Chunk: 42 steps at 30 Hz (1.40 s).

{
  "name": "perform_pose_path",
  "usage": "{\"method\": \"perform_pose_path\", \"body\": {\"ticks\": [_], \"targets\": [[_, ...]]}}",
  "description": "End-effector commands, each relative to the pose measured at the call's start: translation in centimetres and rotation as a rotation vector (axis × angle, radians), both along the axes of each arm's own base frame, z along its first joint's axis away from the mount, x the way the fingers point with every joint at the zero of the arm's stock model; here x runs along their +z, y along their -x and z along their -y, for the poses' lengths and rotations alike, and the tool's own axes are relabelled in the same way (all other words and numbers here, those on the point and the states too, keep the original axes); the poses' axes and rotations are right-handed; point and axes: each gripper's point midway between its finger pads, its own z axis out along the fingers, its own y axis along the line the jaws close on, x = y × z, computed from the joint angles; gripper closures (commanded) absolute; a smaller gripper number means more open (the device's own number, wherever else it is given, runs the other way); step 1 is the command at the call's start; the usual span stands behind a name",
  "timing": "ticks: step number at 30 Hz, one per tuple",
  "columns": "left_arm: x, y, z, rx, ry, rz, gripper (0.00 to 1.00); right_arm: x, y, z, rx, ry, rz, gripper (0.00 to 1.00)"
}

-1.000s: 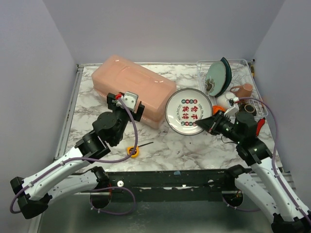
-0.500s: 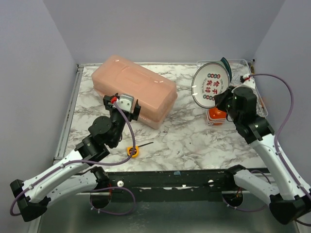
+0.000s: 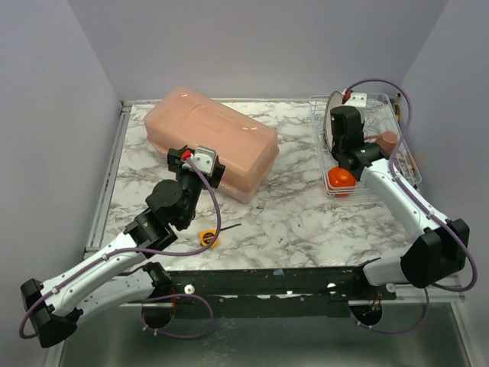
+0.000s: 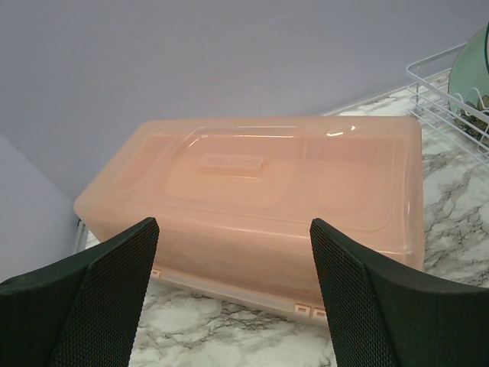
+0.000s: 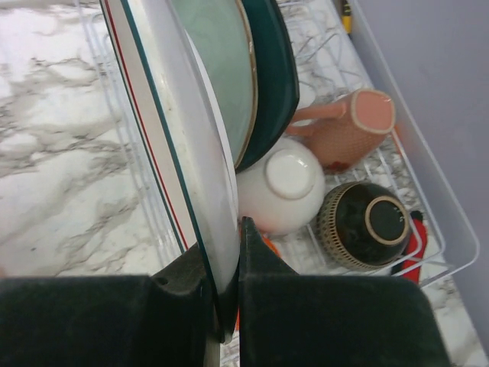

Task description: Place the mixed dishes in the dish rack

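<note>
My right gripper (image 5: 225, 241) is shut on the rim of the round patterned plate (image 5: 172, 115). It holds the plate on edge over the left side of the dish rack (image 5: 439, 229). Beside it stands the teal square plate (image 5: 269, 69). A white bowl (image 5: 286, 180), a dark bowl (image 5: 367, 222) and the pinkish mug (image 5: 355, 126) lie in the rack. From above, the plate (image 3: 330, 122) shows edge-on by the right gripper (image 3: 340, 145), with the orange bowl (image 3: 341, 181) at the rack's (image 3: 405, 164) near end. My left gripper (image 4: 233, 225) (image 3: 197, 167) is open and empty.
The big pink tub (image 3: 210, 141) (image 4: 260, 191) lies just beyond the left gripper. A yellow tape measure (image 3: 208, 238) and a thin dark tool (image 3: 229, 226) lie on the marble near the front edge. A red-handled tool (image 5: 412, 237) sits in the rack's corner.
The right arm swung the round plate back to the rack and turned it on edge. The left arm shifted only slightly.
</note>
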Motion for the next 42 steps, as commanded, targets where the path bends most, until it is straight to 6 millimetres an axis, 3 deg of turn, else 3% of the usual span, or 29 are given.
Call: {"method": "perform_pose_path", "body": {"ticks": [1,12,21,26,27,29,31,34,37,42], "targets": [[0.1,-0.3,0.1,-0.001,0.004,0.008,0.2,4.2,-1.8,2.1,-0.102,0.147,0.113,1.0],[-0.3,-0.6,0.0,0.009,-0.003,-0.001,0.2,1.6,-6.0,1.3,-0.126,0.249,0.04,1.0],[0.0,-0.7,-0.2,0.011,0.004,0.006,0.2,-3.4,-8.2,-0.2,-0.096,0.236,-0.048,1.0],[-0.1,-0.8,-0.3,0.014,0.002,0.004,0.2,-6.8,-8.2,-0.9,-0.097,0.171,-0.094,1.0],[-0.1,-0.8,-0.2,0.013,0.001,0.004,0.2,-7.2,-8.3,-1.2,-0.092,0.156,-0.099,0.96],[-0.1,-0.9,-0.2,0.011,0.0,0.002,0.2,-8.1,-8.1,-1.4,-0.088,0.14,-0.121,0.74],[-0.2,-0.9,-0.2,0.01,0.002,0.002,0.2,-8.5,-7.8,-1.3,-0.095,0.142,-0.142,0.65],[-0.1,-1.0,-0.1,0.009,0.002,0.0,0.2,-8.4,-7.4,-1.0,-0.103,0.154,-0.148,0.45],[0.0,-1.0,-0.1,0.007,0.007,0.0,0.2,-7.9,-6.3,-0.9,-0.102,0.123,-0.152,0.36],[-0.1,-1.1,0.1,0.001,0.005,-0.012,0.2,-5.4,-4.5,0.0,-0.108,0.107,-0.078,0.21]]}}
